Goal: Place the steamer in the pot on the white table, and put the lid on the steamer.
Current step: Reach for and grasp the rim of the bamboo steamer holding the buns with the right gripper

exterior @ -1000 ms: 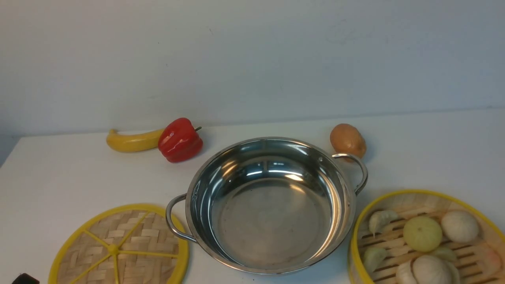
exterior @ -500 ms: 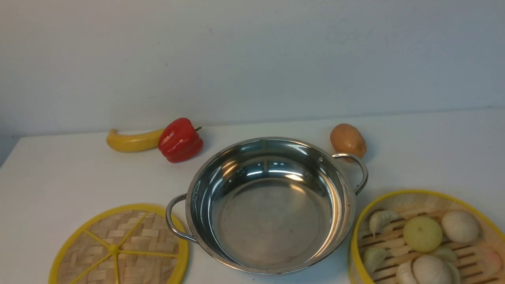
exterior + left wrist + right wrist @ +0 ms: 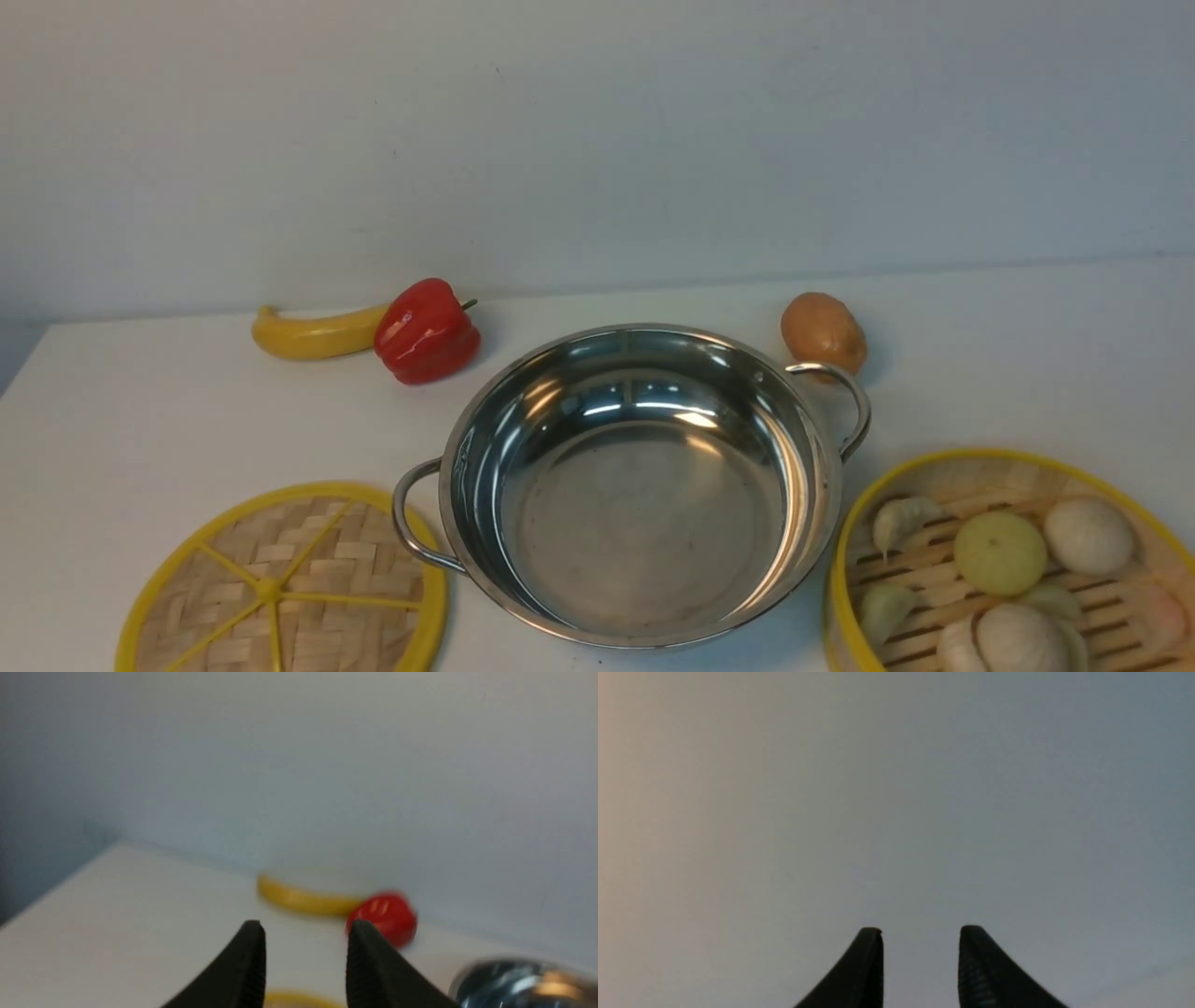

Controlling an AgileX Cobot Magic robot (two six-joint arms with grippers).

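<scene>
While the pot (image 3: 635,485) is sitting at the middle of the table (image 3: 140,420) with its shiny floor bare, the steamer (image 3: 1013,560) is standing upright on the table at the pot's near right. It is sitting just beside the pot's wall, and I cannot tell whether the two are touching. It is carrying pale buns (image 3: 1088,534) and dumplings (image 3: 901,523) on its slatted floor, and the picture's edge is cutting off its near part. The lid (image 3: 280,583) is lying flat on the table at the pot's near left, with the pot's left handle reaching over its yellow rim.

Behind the pot, a banana (image 3: 313,334) and a red pepper (image 3: 427,331) are lying against each other at the far left, near the wall (image 3: 597,140). A potato (image 3: 823,331) is resting just behind the pot's right handle.

In the blurred left wrist view, the left gripper (image 3: 306,933) is hanging above the table with its jaws parted and nothing between them. It is facing the banana and pepper, with a sliver of the lid's rim showing below its tips.

The right gripper (image 3: 920,933) is likewise standing open, gripping nothing, and is pointing at the plain wall.
</scene>
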